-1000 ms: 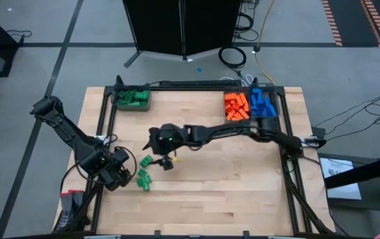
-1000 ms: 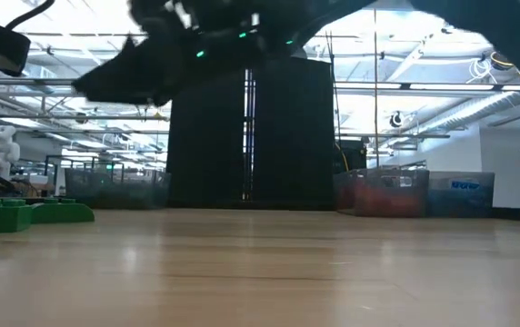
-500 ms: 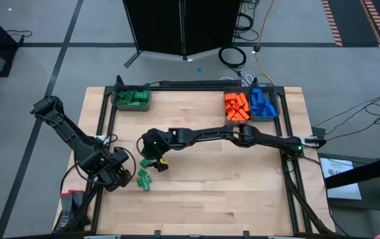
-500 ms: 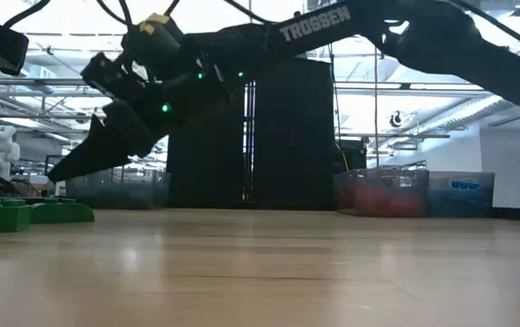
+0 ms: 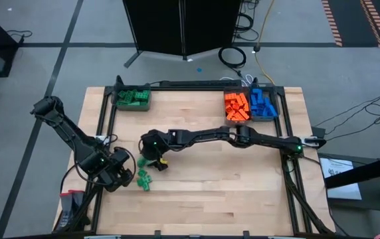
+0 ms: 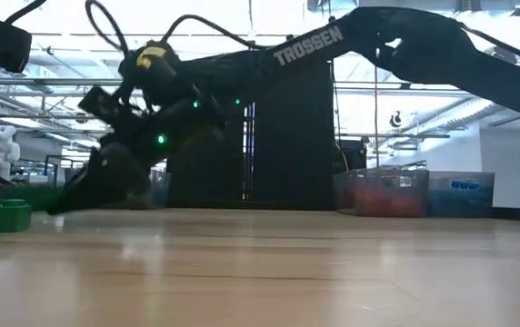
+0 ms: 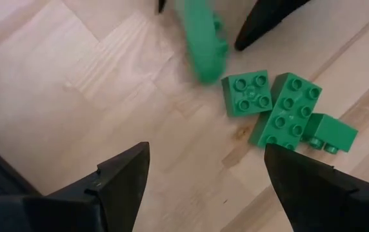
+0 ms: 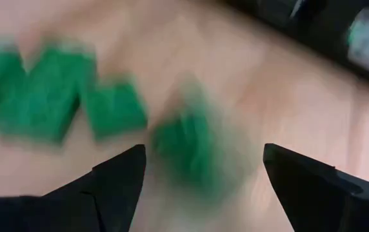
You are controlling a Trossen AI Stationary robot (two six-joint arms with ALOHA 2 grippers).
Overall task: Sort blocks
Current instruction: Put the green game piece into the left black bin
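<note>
Reaching low over table [image 5: 243,192], right gripper [image 5: 151,161] fingers apart, one green block [image 8: 188,151] lying between them; more green blocks [image 7: 281,109] just beside. Left gripper [image 5: 127,174] fingers apart, near blocks, empty.

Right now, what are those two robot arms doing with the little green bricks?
They are sorting toy bricks by colour. The right gripper reaches across the wooden table with open fingers, down over one loose green brick. The left gripper waits, open, beside three more green bricks. Other bricks already lie in the far bins: green, orange and blue.
</note>
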